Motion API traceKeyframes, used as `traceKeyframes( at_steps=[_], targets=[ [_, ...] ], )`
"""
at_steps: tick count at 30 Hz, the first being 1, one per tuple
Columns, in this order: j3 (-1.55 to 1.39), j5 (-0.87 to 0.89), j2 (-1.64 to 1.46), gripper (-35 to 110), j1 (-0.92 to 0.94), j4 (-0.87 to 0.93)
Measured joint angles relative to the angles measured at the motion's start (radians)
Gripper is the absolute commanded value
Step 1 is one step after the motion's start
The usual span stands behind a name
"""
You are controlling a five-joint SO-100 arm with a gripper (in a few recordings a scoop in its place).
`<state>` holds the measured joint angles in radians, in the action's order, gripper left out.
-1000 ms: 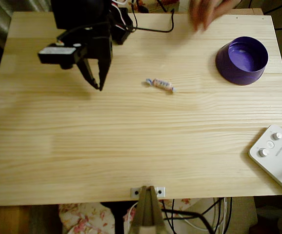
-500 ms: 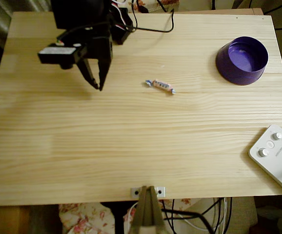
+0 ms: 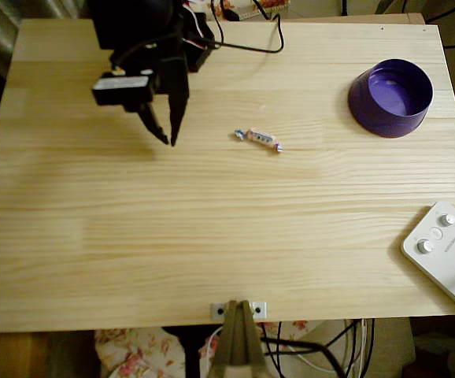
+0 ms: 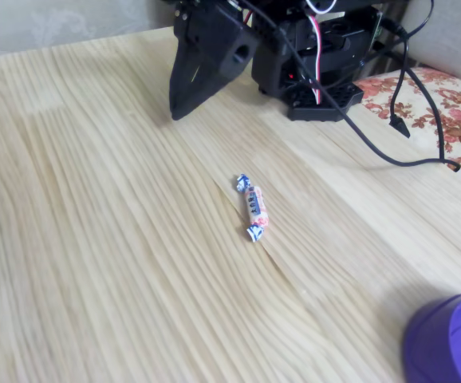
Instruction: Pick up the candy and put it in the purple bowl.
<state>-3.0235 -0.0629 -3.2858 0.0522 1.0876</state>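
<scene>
The candy (image 3: 259,139) is a small pinkish-white wrapped sweet with bluish twisted ends, lying flat near the middle of the wooden table; the fixed view shows the candy (image 4: 254,207) too. My black gripper (image 3: 169,143) hangs to the candy's left, roughly a hand's width away, tips pointing down and nearly touching, with nothing between them. From the side, the gripper (image 4: 175,114) looks like one dark wedge just above the wood. At the far right stands the purple bowl (image 3: 369,110), upright and empty, and the bowl's (image 4: 446,343) edge shows at the lower right corner.
A white box with knobs (image 3: 446,250) sits at the front right corner. The arm's base (image 4: 318,64) and black cables (image 3: 251,46) occupy the back edge. A metal clamp (image 3: 239,311) grips the front edge. Bare wood lies between candy and bowl.
A person's hand at the back edge has withdrawn from view. My gripper has shifted slightly right, toward the candy. Candy and bowl have not moved.
</scene>
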Motion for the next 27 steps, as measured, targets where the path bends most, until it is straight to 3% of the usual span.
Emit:
traceKeyframes(
  at_steps=[27],
  targets=[
    [0.0,-0.057,0.0,-1,-0.038,0.0]
  ],
)
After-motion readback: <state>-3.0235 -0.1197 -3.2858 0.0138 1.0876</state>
